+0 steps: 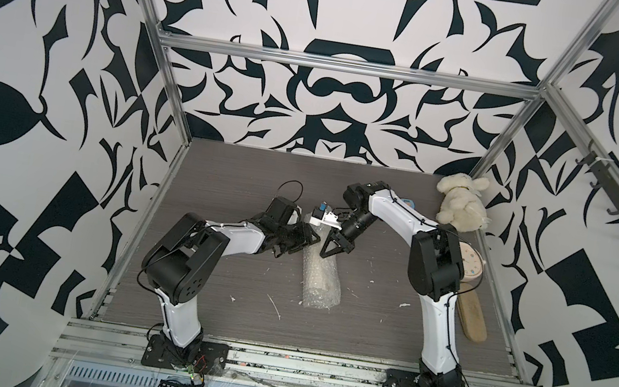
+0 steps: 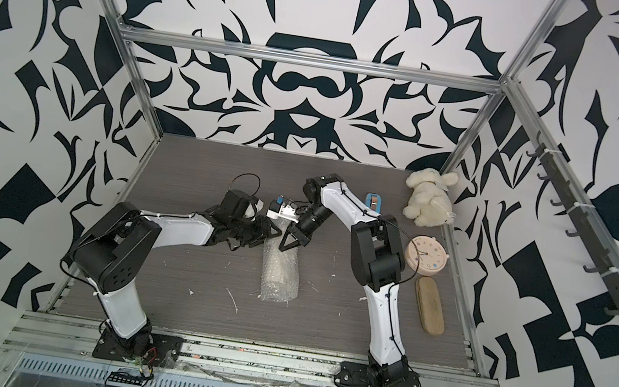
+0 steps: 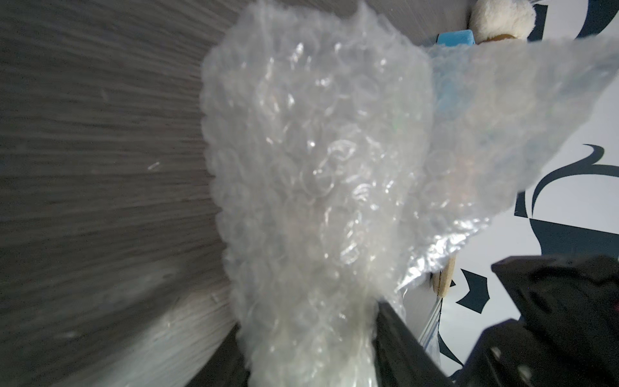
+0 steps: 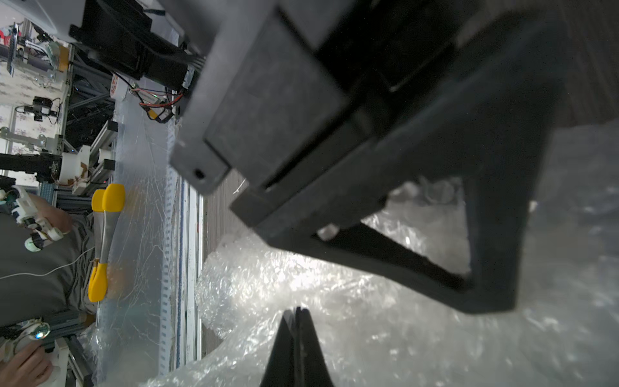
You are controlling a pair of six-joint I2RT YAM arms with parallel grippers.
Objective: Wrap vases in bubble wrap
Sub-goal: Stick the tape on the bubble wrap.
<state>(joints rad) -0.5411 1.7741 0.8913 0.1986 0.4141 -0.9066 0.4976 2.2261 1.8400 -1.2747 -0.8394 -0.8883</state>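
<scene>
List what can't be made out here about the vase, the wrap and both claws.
- Vase: both top views, fully covered by the bubble wrap; no ceramic shows.
- Left claw: left wrist view, wrap fills its gap; pads hidden.
- Right claw: right wrist view, tips together; any film pinched between them is too thin to tell.
- Clock: a top view, half hidden by the right arm.

Bubble wrap (image 1: pixel 321 278): clear, shiny, bubbled plastic rolled into a thick tube.
Pose: lying flat, its long axis running from near to far.
Place: middle of the grey table (image 1: pixel 222 282).
Far end: bunched and narrowed, with a loose flap (image 3: pixel 502 117) standing off one side.
Vase: cannot be made out through the wrap.
</scene>
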